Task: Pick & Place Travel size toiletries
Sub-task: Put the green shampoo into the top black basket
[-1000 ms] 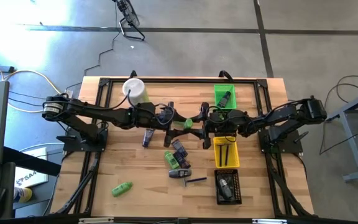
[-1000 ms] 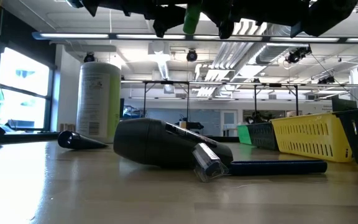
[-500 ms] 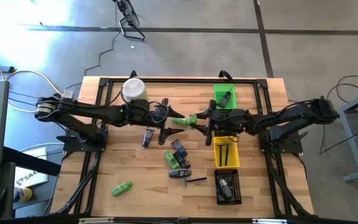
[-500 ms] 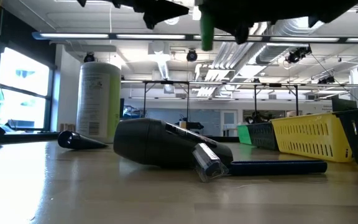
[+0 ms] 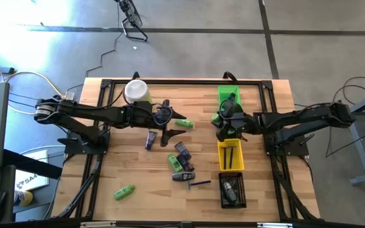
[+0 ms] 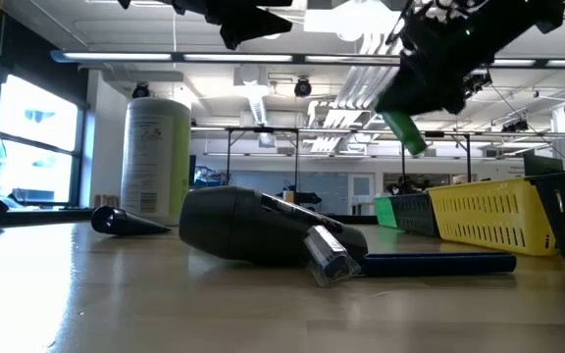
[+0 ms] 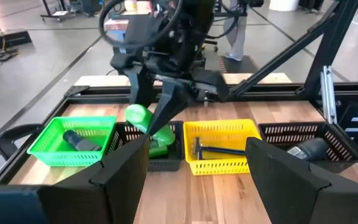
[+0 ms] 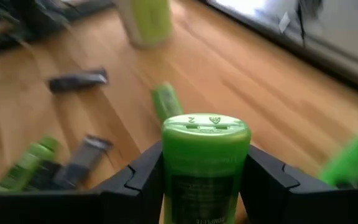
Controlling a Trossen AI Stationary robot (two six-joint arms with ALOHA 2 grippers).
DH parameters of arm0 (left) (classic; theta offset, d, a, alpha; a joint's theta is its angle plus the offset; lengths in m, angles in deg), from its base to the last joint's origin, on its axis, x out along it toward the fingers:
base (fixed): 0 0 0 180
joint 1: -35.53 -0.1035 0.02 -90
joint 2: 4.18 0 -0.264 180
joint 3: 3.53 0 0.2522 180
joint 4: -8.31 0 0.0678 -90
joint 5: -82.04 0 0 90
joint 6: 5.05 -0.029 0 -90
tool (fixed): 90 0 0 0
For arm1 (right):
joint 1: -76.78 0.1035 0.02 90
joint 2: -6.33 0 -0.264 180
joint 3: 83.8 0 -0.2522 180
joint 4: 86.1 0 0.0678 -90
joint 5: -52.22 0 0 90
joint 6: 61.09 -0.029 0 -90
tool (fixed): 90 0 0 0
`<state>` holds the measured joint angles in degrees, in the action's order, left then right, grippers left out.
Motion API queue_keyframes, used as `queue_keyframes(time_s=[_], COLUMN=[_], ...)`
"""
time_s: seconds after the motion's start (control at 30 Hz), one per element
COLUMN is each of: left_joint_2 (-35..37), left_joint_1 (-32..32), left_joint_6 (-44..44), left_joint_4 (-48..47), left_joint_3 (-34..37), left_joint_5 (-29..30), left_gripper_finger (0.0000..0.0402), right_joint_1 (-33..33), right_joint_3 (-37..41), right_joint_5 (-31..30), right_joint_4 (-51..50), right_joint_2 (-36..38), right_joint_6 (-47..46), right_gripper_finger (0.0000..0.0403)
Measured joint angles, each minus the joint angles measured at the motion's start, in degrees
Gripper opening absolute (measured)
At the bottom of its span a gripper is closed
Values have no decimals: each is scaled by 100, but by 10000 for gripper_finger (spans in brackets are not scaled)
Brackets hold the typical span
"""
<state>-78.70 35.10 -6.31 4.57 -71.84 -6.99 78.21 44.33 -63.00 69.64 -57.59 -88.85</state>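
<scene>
High view puts the right gripper (image 5: 224,123) right of the frame's centre, raised over the black bin between the green bin (image 5: 228,96) and the yellow bin (image 5: 230,155), its fingers clamped on a bright green mini bottle (image 8: 205,163) (the right wrist view shows the cap end on, squeezed between both dark pads). Low view has that bottle (image 6: 402,132) hanging tilted in the upper right of the frame, clear of the table. The left gripper (image 5: 165,120) sits just left of centre, fingers apart and holding nothing; the left wrist view shows the two fingers spread wide with the bins in the gap between them. Another green bottle (image 5: 182,123) lies on the wood just right of that gripper. More toiletries, dark tubes (image 5: 181,154) and a green one, cluster below centre, and a lone green bottle (image 5: 124,191) lies toward the lower left. A pale-green canister (image 5: 136,92) stands upright at the upper left of the table, and a black bin (image 5: 232,190) sits below the yellow one.
</scene>
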Motion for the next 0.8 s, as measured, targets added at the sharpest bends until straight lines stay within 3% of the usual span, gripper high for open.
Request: queue_keyframes(time_s=[0.17,0.47,0.8], left_joint_2=[0,0,-2], left_joint_1=[2,4,4], left_joint_6=[0,5,9], left_joint_4=[-15,-101,-120], left_joint_3=[0,0,0], left_joint_5=[5,9,22], left_gripper_finger=[264,264,264], right_joint_1=[-172,-452,-499], right_joint_3=[2,2,2], right_joint_5=[-10,6,-333], right_joint_4=[-920,-1304,-1297], right_joint_2=[-187,-760,-1009], right_joint_6=[-775,-1281,-1246], right_gripper_finger=[158,160,258])
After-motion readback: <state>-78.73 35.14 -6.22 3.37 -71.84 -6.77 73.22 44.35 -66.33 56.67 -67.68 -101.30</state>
